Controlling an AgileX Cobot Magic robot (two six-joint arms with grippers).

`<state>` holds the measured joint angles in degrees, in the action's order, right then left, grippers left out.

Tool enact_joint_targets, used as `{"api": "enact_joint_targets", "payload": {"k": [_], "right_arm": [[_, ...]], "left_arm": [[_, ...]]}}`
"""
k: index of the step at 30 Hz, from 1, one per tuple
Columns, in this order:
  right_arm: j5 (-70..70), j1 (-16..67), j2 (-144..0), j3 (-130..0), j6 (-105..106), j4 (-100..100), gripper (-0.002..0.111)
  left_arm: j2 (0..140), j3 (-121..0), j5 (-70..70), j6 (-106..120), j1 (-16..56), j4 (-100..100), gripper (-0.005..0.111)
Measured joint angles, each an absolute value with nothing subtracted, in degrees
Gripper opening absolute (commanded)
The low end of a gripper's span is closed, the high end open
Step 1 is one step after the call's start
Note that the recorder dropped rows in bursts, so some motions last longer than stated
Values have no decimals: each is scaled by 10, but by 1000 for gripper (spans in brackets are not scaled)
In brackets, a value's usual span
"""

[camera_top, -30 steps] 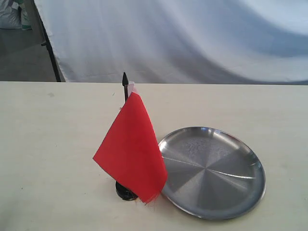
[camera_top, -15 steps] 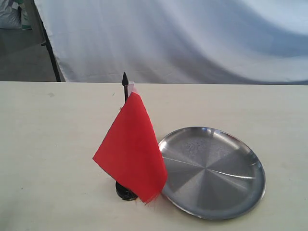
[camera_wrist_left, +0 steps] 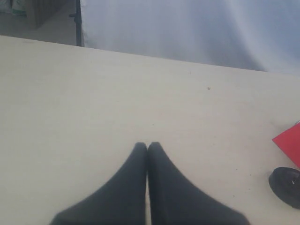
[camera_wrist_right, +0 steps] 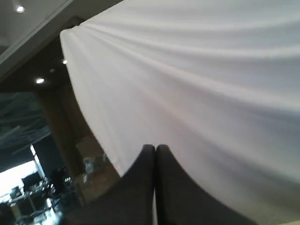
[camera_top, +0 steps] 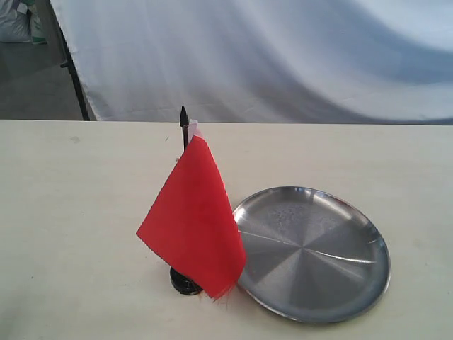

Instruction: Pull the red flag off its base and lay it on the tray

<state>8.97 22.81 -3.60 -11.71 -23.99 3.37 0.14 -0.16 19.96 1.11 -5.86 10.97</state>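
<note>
Red flag [camera_top: 191, 219] stands near the front edge of the table [camera_top: 71, 212], its thin black stick seated upright in the base [camera_top: 184, 282]. The cloth hangs down at a slant and hides most of the stick, so only the pointed tip [camera_top: 184, 113] shows above it. Being plugged into the base is what holds the flag vertical, so nothing has been pulled out yet and the task looks to be at its very start. Just beside the base lies the tray [camera_top: 318, 248], flat and bare. The cloth's lower corner overlaps its near rim in the exterior view, though whether the two touch cannot be told. Set this close, the tray makes the carry after the pull a short one. Neither arm shows in the exterior view. The left gripper [camera_wrist_left: 148, 145] sits low over bare table with its jaws pressed together and holding nothing, and the base [camera_wrist_left: 287, 185] and a corner of the red flag [camera_wrist_left: 290, 143] lie well off to one side of it. The right gripper [camera_wrist_right: 155, 147], its jaws likewise together and empty, points upward, away from the table, toward the white drape [camera_top: 283, 57] hanging behind the far edge. It is already on the move, so the right arm seems more likely to reach first.
</note>
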Motion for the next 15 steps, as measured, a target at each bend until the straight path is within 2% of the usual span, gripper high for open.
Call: {"api": "enact_joint_targets", "payload": {"k": [3,8,15], "right_arm": [[65,308,-173,-172,-239,-30,0],[54,391,-366,-220,-236,-65,0],[87,458,-593,-254,-206,-74,0]], "left_arm": [[1,-2,200,11,-59,110,0],[1,-2,200,11,-59,110,0],[1,-2,200,11,-59,110,0]]}}
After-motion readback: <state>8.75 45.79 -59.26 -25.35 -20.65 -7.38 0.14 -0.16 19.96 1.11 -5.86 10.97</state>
